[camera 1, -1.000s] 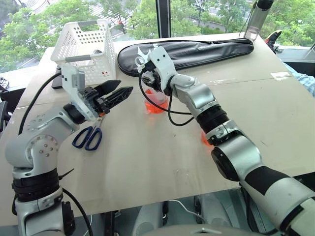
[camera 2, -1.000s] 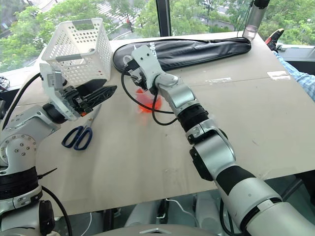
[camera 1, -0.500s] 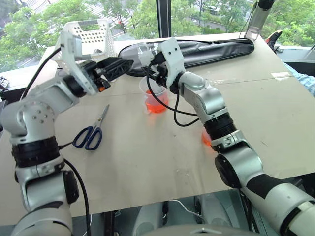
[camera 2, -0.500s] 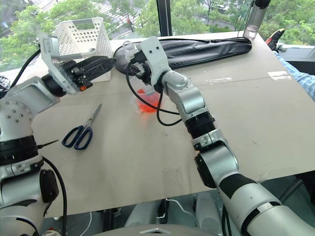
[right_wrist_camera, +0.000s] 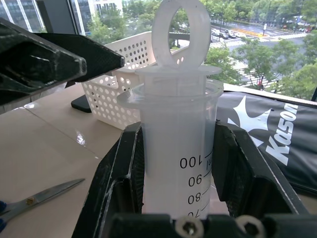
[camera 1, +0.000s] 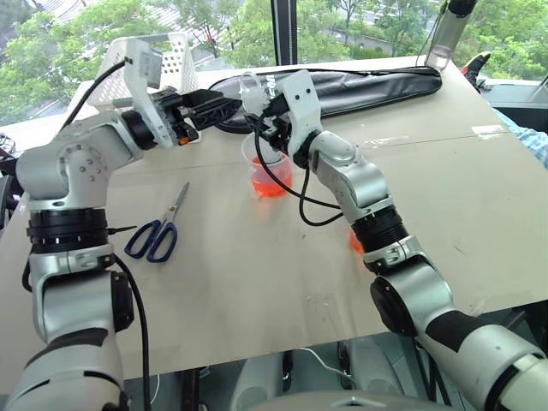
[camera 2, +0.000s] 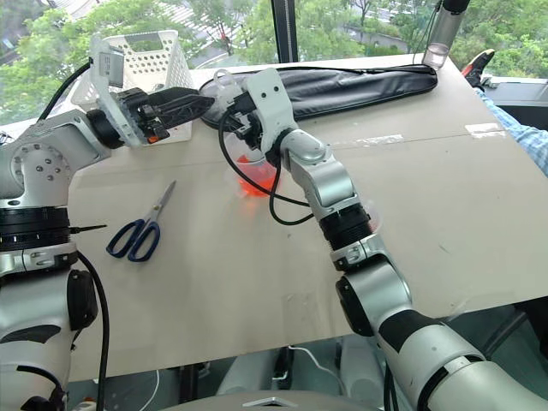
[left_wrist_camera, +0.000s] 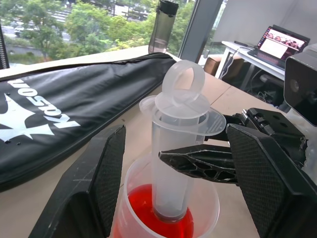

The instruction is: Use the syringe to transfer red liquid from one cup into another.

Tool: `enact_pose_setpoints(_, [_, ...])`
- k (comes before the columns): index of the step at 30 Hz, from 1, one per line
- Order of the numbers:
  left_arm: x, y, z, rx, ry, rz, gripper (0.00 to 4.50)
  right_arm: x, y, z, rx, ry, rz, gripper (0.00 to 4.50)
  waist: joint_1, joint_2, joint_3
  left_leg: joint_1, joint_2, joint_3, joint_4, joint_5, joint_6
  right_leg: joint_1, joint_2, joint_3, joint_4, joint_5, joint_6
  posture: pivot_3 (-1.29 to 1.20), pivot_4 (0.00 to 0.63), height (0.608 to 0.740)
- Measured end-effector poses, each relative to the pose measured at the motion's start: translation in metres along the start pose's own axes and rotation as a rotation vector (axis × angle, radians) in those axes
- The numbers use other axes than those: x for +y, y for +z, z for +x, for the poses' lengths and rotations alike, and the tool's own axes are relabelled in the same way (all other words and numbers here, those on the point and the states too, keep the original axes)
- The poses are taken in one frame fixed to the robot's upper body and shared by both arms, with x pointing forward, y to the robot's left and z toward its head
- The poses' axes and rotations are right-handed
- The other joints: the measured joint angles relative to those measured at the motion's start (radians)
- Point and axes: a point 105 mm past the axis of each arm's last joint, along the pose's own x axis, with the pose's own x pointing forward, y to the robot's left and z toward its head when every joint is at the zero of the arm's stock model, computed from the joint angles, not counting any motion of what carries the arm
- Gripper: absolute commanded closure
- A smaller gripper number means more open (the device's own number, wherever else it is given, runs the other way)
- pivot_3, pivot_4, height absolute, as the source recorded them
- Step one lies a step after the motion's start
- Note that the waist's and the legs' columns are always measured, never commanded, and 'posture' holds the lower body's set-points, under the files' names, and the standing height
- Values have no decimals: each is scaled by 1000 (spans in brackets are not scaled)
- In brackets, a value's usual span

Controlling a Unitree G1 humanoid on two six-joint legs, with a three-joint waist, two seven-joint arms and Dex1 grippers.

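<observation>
1. Vs one second ago: left gripper (camera 1: 224,107) has risen from low over the scissors (camera 1: 157,233) and moved toward the syringe (left_wrist_camera: 179,148); now level, tips just beside the plunger top, not touching.
2. Right gripper (right_wrist_camera: 176,163) sits a little higher than before, syringe top now clear above the cup rim.
3. Left gripper jaws wide, nothing between them; the syringe shows in the gap in the left wrist view, apart from both fingers (left_wrist_camera: 101,183).
4. Right gripper clamped on the syringe barrel, fingers either side near the printed scale, syringe upright.
5. Syringe lower end is inside the spouted cup (camera 1: 270,175); red liquid (left_wrist_camera: 148,210) at the bottom around the tip. Barrel looks pale; cannot tell if any liquid is in it.
6. Smaller cup (camera 1: 356,241) is mostly hidden behind the right forearm, only an orange-red patch visible.
7. Around on the table (camera 1: 479,188): white perforated basket (camera 2: 147,60) behind the left arm, long black bag (camera 1: 360,86) behind the cup, dark bottle (camera 1: 447,30) at the far edge.
</observation>
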Motion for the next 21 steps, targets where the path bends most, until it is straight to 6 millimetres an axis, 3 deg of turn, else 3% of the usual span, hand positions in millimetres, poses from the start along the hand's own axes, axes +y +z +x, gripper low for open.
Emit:
enact_pose_setpoints(2, [1,5,2,-12,0,29,1215,-1,0,-1,-4,-4,0,3035,0,0,0,-1,0,0,0,0,0,-1,0,0,0,0,0,0,150,724])
enact_pose_setpoints(6, [2,16,5,-27,-6,81,2478,-1,-3,-2,1,-6,4,3035,0,0,0,-4,0,0,0,0,0,-4,0,0,1,0,0,0,150,724])
enact_pose_setpoints(7, [1,16,6,-23,-7,89,2549,-1,-3,-2,1,-6,4,3035,0,0,0,-4,0,0,0,0,0,-4,0,0,2,0,0,0,150,724])
enact_pose_setpoints(21, [1,15,24,-3,-16,194,2549,5,3,-2,-26,9,-28,3036,-1,0,0,-5,0,0,1,0,0,-4,0,0,3,0,0,0,150,724])
